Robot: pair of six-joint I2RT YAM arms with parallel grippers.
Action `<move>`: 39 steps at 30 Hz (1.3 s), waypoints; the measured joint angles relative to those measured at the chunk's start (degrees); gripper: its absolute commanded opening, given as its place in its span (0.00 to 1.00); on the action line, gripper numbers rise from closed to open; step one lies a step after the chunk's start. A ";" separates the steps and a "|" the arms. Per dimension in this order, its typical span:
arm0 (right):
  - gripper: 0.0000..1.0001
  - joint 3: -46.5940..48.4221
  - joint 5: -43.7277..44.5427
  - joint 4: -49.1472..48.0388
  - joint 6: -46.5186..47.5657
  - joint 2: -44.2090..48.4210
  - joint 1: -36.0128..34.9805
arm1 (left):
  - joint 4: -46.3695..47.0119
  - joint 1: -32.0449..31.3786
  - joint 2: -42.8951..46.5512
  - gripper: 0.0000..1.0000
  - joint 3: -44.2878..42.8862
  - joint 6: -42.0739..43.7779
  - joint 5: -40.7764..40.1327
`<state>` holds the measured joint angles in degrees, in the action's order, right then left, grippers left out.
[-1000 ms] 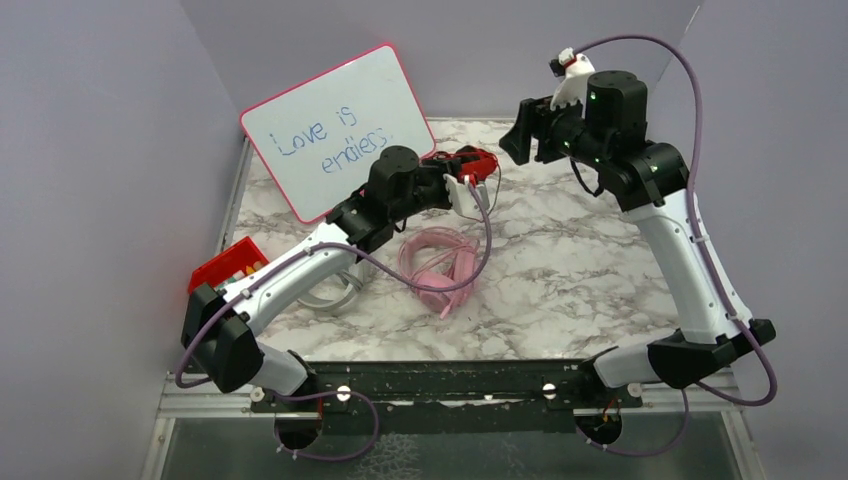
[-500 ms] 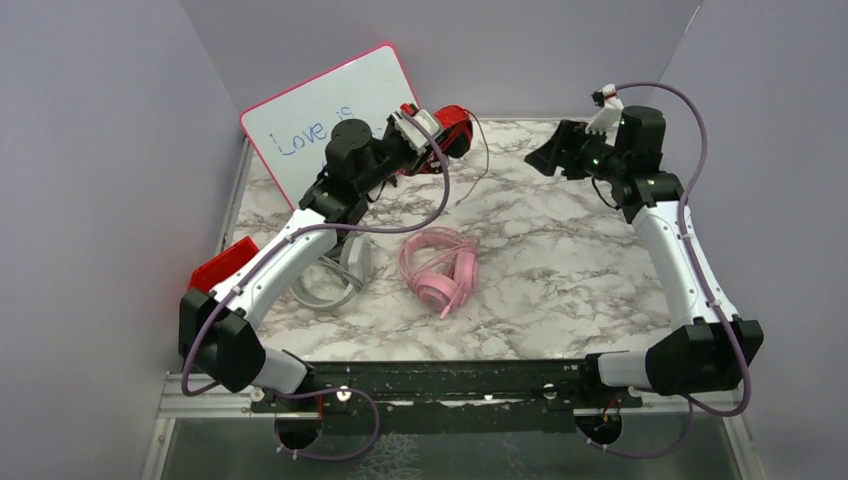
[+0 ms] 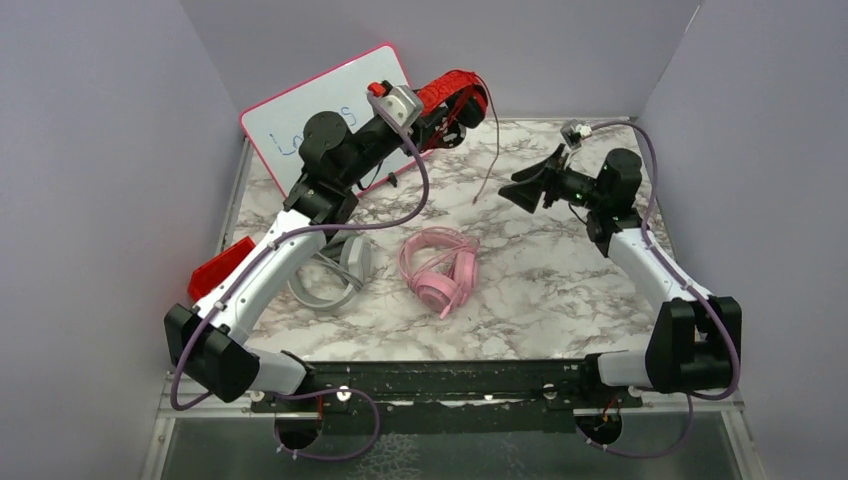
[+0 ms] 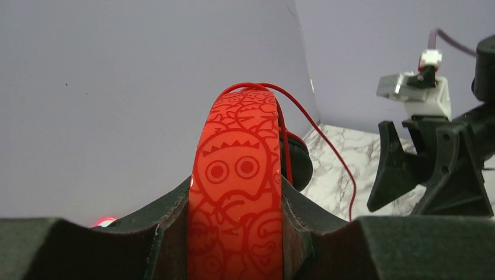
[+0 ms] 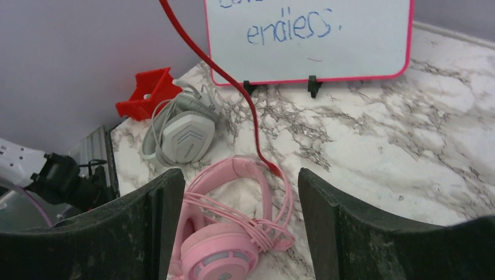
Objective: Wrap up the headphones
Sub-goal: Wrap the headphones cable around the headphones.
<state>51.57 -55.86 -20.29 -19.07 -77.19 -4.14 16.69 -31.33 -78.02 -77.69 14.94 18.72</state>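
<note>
Aloft at 12 o'clock: red headphones (image 3: 456, 94), headband clamped in left tool (image 4: 236, 230). Free cable (image 3: 491, 150) hangs vertical, 9 o'clock of right tool (image 3: 528, 186), jaws spread.

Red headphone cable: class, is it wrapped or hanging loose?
Hanging loose: the red cable dangles unwound from the red headphones clamped in the left gripper.

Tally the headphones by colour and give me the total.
Red headphones: 1
Pink headphones: 1
Grey headphones: 1
Total: 3
</note>
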 measured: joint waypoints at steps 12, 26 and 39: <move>0.73 -1.70 -3.54 -13.81 3.74 -0.02 -1.81 | 4.11 0.09 1.27 0.00 -4.96 -9.40 1.66; 0.78 1.20 -8.35 -24.65 -5.03 -2.49 -2.08 | 5.14 0.09 1.97 0.00 -6.32 -13.16 3.23; 0.02 6.14 -10.08 -32.52 -12.07 -6.82 -2.56 | 6.91 0.09 2.78 0.00 -6.32 -16.94 5.38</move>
<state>57.71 -65.93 -52.82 -31.14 -84.01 -6.70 23.59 -31.24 -75.24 -84.01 -2.00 24.10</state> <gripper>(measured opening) 0.255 0.421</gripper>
